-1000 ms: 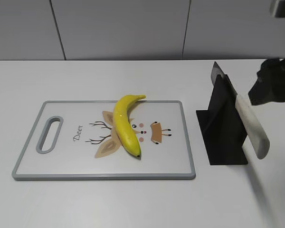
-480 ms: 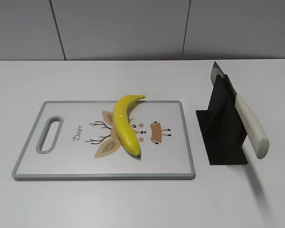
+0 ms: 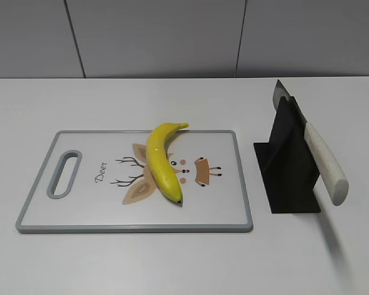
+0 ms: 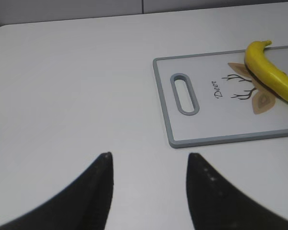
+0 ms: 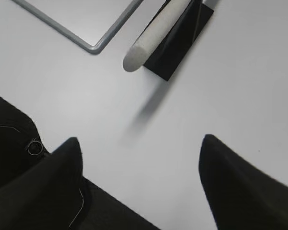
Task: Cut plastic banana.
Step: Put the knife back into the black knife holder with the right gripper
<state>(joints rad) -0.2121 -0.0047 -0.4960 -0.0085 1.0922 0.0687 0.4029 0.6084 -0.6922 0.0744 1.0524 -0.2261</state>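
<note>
Right hand (image 5: 139, 143): fingers spread apart, empty, hovering over bare desk (image 5: 240, 86) near the right edge. Knife handle (image 5: 156, 36) sits just ahead of it, pointing back toward the hand. Left hand (image 4: 149, 163): also apart, empty, over bare desk toward the left edge, short of the cutting board's handle slot (image 4: 184, 93). Neither hand shows in the exterior view.

Plastic banana (image 3: 162, 161) lies on the cutting board (image 3: 80, 212), mid-desk, across the printed deer graphic (image 3: 141, 178). Stem end points to the far edge and touches the board's far rim, dark tip points to the near edge. It is clear of the slot.

Handling, my read: hollow plastic, so light and stiff; the glossy skin is likely slippery, and the curved body will probably roll or skate under blade pressure. Best to pin it with the left hand near the stem end, leaving the middle free for the cut.

Knife (image 3: 323, 161) sits slanted in a black stand (image 3: 289, 178), right of the board and apart from it, pale handle overhanging toward the near edge, blade tip poking out at the far side. Take it by the handle, mid-length, and draw it out along the slot line or the stand may tip.

Nothing stands between stand and board.
</note>
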